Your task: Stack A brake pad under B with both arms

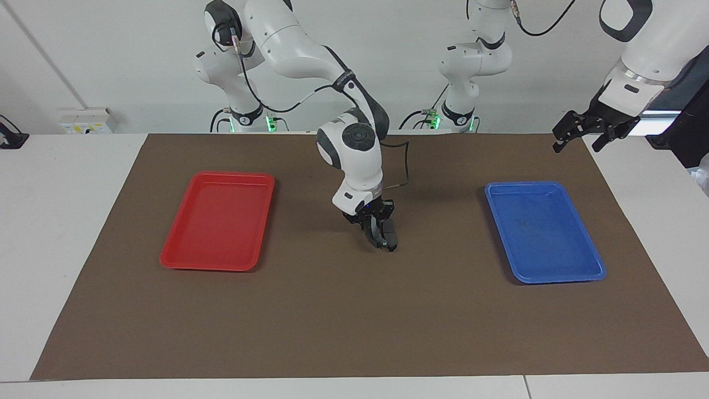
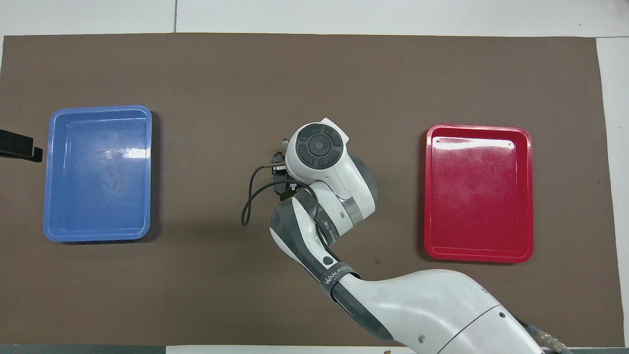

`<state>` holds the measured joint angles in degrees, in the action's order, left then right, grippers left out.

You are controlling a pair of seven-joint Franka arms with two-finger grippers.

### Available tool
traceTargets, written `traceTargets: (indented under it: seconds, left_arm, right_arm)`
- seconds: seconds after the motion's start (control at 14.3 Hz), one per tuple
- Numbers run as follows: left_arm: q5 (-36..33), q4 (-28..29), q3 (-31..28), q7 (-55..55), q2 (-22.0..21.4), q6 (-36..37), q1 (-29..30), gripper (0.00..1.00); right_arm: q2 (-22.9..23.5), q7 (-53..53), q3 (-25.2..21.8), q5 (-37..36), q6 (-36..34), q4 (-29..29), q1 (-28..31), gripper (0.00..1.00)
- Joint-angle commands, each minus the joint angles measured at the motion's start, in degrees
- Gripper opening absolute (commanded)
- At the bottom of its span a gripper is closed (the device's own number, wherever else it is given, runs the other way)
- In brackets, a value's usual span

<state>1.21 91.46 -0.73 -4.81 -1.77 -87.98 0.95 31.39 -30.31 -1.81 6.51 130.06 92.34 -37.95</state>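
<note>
My right gripper (image 1: 383,239) is down at the middle of the brown mat (image 1: 354,310), its tips at the mat's surface. A short dark grey piece (image 1: 391,231), the A brake pad by its look, sits between its fingers. In the overhead view the right arm's wrist (image 2: 318,147) covers the pad and part of the gripper. The B crescent pad shows in neither view. My left gripper (image 1: 579,138) waits raised over the mat's edge near the left arm's end of the table, fingers spread and empty. Only its tip (image 2: 19,146) shows in the overhead view.
An empty red tray (image 1: 219,266) lies toward the right arm's end of the mat, and also shows in the overhead view (image 2: 479,129). An empty blue tray (image 1: 554,277) lies toward the left arm's end, and also shows in the overhead view (image 2: 98,110). A cable (image 2: 248,196) loops off the right wrist.
</note>
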Motion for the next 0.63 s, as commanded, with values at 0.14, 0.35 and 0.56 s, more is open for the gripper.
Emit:
traceTargets:
  seconds: [0.14,0.35,0.56]
  left_arm:
    - [0.5,0.9,0.8,-0.6,-0.1,0.5,-0.4,1.0]
    - [0.5,0.9,0.6,-0.6,-0.2,0.9,0.5,1.0]
    - [0.5,0.9,0.6,-0.6,-0.1,0.9,1.2,1.0]
  right_arm:
    - [4.1,0.0,-0.3,1.0,-0.1,-6.4,-0.5,0.01]
    - [4.0,-0.5,-0.3,1.4,0.1,-5.7,-2.7,0.03]
    - [4.0,-0.5,-0.3,1.3,3.8,-3.8,-2.7,0.05]
